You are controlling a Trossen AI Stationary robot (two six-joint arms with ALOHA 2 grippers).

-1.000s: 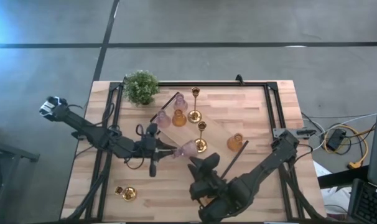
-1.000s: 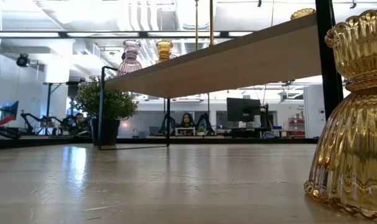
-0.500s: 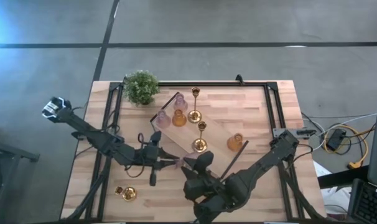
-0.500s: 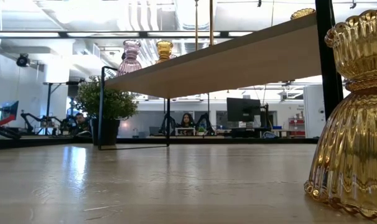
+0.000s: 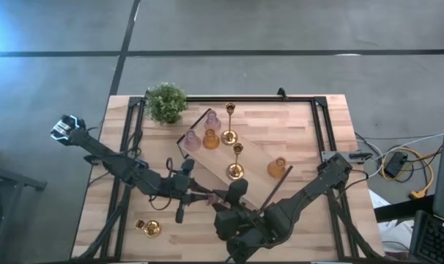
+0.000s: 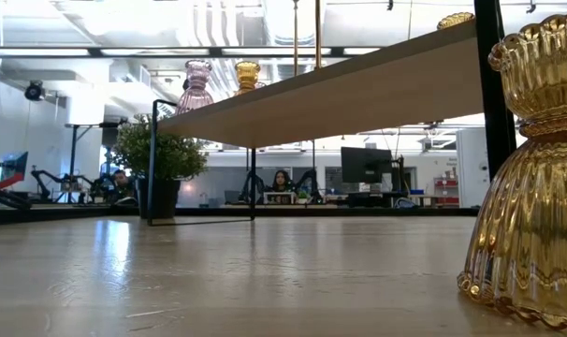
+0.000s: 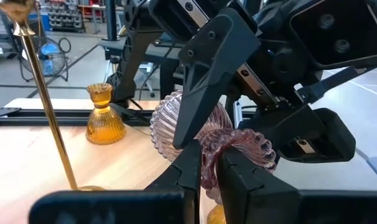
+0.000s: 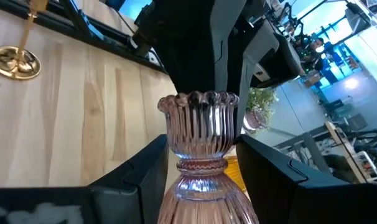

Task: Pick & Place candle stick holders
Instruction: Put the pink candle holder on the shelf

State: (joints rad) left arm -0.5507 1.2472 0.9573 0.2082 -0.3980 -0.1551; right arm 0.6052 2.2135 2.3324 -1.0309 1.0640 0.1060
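- 9 candle stick holders are showing around the green potted plant [image 5: 165, 103]: 3 pale pink, 3 amber, 3 gold.
- 2 pink, 1 amber and 2 gold are standing near the plant.
- The third pink holder [image 8: 200, 127] is hanging well apart from the plant, lying level, rim facing the left gripper [image 7: 204, 171], which is pinching that rim.
- The right gripper [image 8: 204, 168] is standing spread on either side of its neck.

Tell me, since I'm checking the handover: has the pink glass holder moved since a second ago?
Yes. In the high view the pink glass holder has shifted away from the gold candlestick toward the table's near edge, carried between the left pincer and right pincer.
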